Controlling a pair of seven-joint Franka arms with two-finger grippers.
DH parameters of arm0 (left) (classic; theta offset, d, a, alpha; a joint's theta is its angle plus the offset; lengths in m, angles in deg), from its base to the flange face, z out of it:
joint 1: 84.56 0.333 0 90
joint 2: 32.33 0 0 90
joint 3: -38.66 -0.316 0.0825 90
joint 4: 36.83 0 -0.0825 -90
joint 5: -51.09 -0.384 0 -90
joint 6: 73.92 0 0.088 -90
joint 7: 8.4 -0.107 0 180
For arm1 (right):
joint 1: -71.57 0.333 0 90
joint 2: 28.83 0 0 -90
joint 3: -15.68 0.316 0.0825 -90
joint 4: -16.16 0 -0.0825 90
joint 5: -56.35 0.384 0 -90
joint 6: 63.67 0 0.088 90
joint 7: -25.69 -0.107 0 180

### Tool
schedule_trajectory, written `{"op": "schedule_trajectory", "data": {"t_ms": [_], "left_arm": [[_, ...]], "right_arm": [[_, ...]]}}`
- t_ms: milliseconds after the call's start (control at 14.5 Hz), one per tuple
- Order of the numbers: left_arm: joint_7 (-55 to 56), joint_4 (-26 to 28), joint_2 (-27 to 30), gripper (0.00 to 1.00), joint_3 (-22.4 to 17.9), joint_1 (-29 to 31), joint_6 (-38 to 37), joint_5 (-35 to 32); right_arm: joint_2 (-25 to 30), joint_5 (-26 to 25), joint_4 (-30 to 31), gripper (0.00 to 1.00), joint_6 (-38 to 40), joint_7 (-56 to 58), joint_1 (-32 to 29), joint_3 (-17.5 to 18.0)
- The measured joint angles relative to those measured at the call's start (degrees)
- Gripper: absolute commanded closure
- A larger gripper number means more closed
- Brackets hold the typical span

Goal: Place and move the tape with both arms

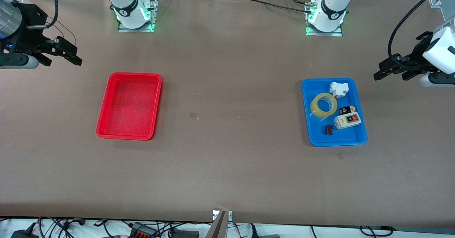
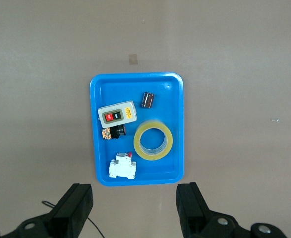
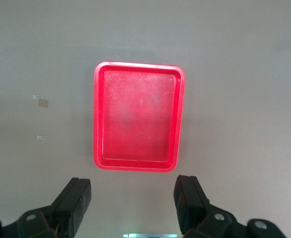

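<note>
Hanging spread wide and empty over bare table by the red tray [image 1: 129, 105], the right gripper [image 1: 61, 53] touches nothing. The tape [image 1: 324, 105] lies flat in the blue tray [image 1: 359, 138], beside what may be a battery [image 1: 347, 109]. The left gripper [image 1: 389, 71] hovers past that tray, equally wide and empty.

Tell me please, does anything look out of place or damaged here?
Nothing stands out. The tape lies flat in the blue tray, the red tray sits square, and both open grippers, left and right, hang aside.
</note>
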Motion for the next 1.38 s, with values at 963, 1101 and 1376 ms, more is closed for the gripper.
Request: {"op": "schedule_trajectory", "data": {"t_ms": [963,1101,1376], "left_arm": [[-0.40,-0.02,-0.77,0.00,0.17,-0.01,0.00,0.00],[-0.40,-0.02,-1.70,0.00,0.18,-0.03,0.01,0.00],[-0.40,0.57,-4.18,0.00,0.19,-0.03,-0.08,0.00]], "right_arm": [[0.00,0.00,0.01,0.02,0.00,0.00,-0.20,-0.10],[-0.01,0.00,0.04,0.02,0.00,0.00,-0.20,-0.10],[-0.02,0.00,0.17,0.02,-0.02,0.01,-0.19,-0.10]]}}
